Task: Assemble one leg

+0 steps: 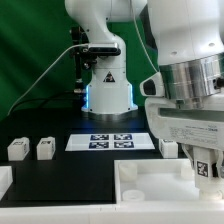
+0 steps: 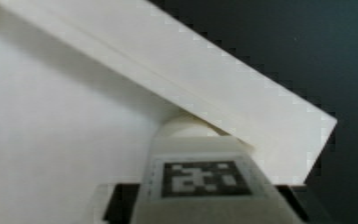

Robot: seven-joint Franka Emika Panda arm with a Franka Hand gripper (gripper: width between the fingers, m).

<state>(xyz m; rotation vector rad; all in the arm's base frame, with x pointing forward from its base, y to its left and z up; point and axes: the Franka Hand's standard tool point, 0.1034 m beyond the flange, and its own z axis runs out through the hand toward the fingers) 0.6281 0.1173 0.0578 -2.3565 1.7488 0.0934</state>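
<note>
- Closest to the lens in the exterior view, the bulky white robot arm (image 1: 190, 85) fills that view's right and hangs over the near work area.
- Under it, the large flat white square panel with a raised rim (image 1: 150, 198) (image 2: 69, 120) rests on the black bench (image 1: 60, 175). Nothing visible pins it down, so a sideways shove from the arm would likely slide it and spoil the alignment.
- Behind the panel, the thin flat white marker board (image 1: 112, 141) lies well apart from the action.
- At the panel's corner, the small white plastic stubby leg with a black-and-white square tag (image 1: 207, 165) (image 2: 206, 175) is held just beside the angled rim. I cannot tell whether it touches the panel.
- Well apart, at the exterior view's left, 1 spare leg (image 1: 18, 148) lies on the bench beside its twin (image 1: 45, 148), both untouched.
- Smallest, the dark fingers (image 1: 207, 170) (image 2: 206, 203) are closed against the 2 flanks of the leg, parted only by its width.
- Judged risks: the grip sits high on a short block, so a push that meets the rim rather than the corner seat could tip or twist the leg between the fingers. A tilted leg would probably jam or skid across the panel. Pressing hard while misaligned could also lever the panel's edge up.
</note>
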